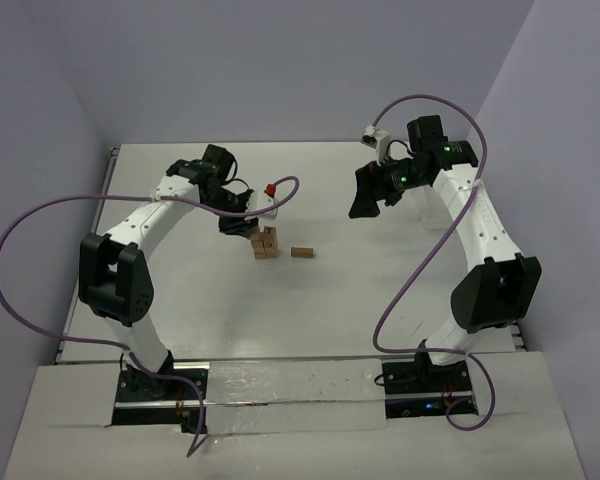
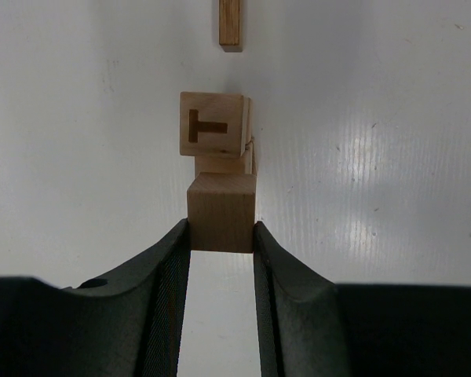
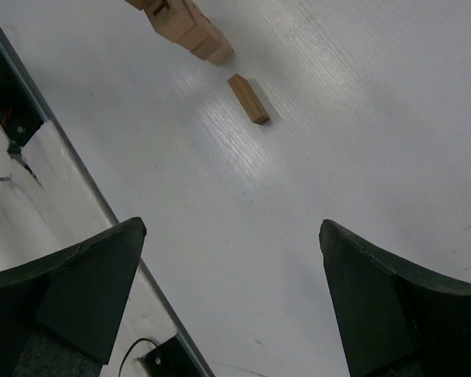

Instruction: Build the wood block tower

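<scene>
Left claw (image 2: pixel 221 238) clamps a plain wooden cube (image 2: pixel 221 210) by two opposite faces, over the near side of the tower (image 1: pixel 266 243), a short stack of tan blocks mid-table. A cube marked with a dark T (image 2: pixel 212 126) shows just beyond. The held cube is well clear of the table (image 1: pixel 180 320). One loose cuboid (image 1: pixel 302 252) lies flat just right of the tower, straight ahead of this claw past the stack, its long axis in line with the claw's reach. Right claw (image 3: pixel 231 228), jaws wide and empty, hangs raised and well apart, so the left arm looks nearer; gripping the cuboid's narrow sides would likely need no wrist turn.
</scene>
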Robot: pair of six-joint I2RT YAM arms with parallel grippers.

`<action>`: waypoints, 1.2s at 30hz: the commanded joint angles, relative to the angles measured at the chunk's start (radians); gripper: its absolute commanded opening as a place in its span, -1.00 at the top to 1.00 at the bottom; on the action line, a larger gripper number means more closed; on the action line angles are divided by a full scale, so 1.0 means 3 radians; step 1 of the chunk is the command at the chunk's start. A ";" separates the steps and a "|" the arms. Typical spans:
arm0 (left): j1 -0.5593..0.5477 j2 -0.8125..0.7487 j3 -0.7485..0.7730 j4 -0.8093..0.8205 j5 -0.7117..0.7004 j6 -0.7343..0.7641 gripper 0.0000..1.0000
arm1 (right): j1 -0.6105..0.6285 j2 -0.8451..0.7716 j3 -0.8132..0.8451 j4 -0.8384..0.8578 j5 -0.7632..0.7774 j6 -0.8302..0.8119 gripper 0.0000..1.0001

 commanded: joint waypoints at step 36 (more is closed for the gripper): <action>-0.0120 0.0170 0.0216 0.0176 -0.0092 -0.0138 -0.50 | 0.0038 -0.0029 0.0095 -0.0086 -0.0040 -0.0097 -0.99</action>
